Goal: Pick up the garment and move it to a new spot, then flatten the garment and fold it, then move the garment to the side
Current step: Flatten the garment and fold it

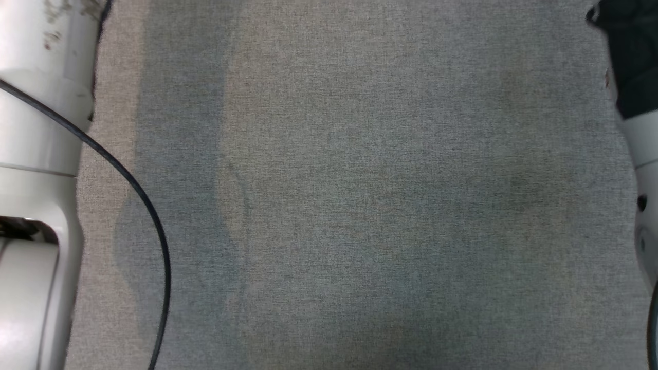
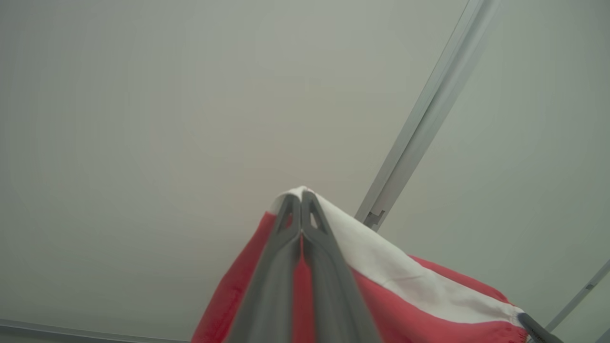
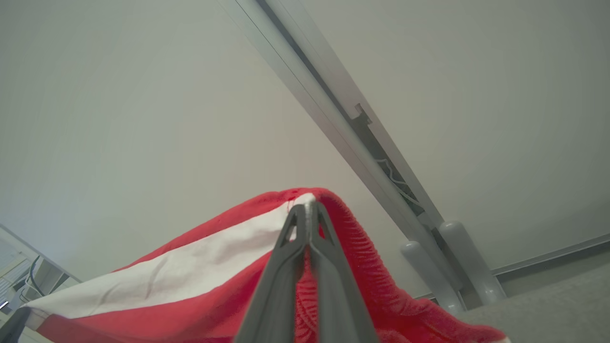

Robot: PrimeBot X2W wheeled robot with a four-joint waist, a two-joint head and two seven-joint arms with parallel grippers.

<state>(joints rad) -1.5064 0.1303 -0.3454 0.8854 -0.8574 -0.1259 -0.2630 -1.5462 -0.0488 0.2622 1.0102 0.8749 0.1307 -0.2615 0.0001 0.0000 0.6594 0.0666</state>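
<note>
**Garment held up by both end effectors, waiting to be laid down**

My left end effector (image 2: 301,200) is clamped shut on one end of the white band of the red garment (image 2: 405,281), which drapes off to its right. My right end effector (image 3: 309,207) pinches the band's other end. Past both tips are a pale wall and a metal rail (image 2: 429,109). I judge this the carrying step, and next I must lower and spread the cloth. The wrist views give the grips. The head view gives the landing place, the grey desk (image 1: 360,205).

White rounded forearm (image 1: 36,154), thin black cable (image 1: 146,205) looping alongside, long dark-grey tapered fingers (image 2: 271,286) with triangular cut-outs
</note>
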